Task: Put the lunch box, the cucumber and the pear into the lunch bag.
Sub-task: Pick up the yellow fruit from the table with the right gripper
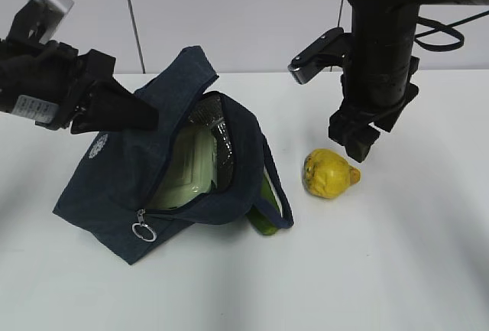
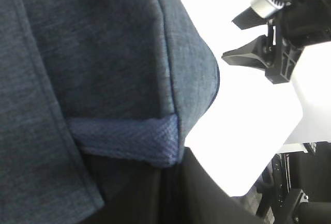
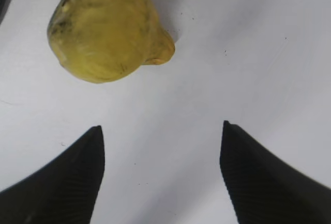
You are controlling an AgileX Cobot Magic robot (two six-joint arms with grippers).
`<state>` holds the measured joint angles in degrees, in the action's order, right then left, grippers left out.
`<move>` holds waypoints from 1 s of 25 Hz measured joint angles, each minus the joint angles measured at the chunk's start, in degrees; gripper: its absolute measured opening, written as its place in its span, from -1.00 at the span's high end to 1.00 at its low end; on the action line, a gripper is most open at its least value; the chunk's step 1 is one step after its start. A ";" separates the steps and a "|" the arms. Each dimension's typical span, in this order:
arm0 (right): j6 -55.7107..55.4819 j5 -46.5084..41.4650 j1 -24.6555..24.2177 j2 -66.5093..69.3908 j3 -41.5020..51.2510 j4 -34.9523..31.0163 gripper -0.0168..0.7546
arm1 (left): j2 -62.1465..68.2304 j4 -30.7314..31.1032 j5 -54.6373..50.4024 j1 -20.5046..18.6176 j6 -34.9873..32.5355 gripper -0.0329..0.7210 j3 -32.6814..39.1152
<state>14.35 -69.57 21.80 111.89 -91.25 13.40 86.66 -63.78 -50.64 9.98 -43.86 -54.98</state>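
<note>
Pear (image 3: 106, 30) on table, just ahead of right claw (image 3: 161, 175), jaws spread wide, empty

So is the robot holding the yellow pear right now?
No, the pear lies on the white table, and the right gripper is open with nothing between its fingers.

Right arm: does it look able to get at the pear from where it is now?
Probably yes. The right gripper hangs open above bare table, and the pear lies free just ahead of its fingertips, with nothing between them.
</note>
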 joint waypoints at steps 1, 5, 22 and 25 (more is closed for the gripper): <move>-0.31 0.00 -0.12 0.00 0.00 0.05 -0.45 | 0.00 0.00 -0.05 0.00 0.00 0.91 0.00; -0.98 0.00 -0.88 0.05 0.00 0.15 -0.45 | 0.00 0.05 -0.18 0.00 0.00 0.91 0.00; -2.22 2.02 -0.88 7.92 0.00 -1.93 -0.45 | 0.00 0.11 -0.42 0.00 0.00 0.91 0.00; -2.22 2.94 -0.88 8.85 0.00 -3.11 -0.45 | 0.00 0.11 -0.47 0.00 0.00 0.91 0.00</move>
<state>12.13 -66.63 20.92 120.74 -91.25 10.28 86.66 -63.67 -51.10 9.98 -43.86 -54.98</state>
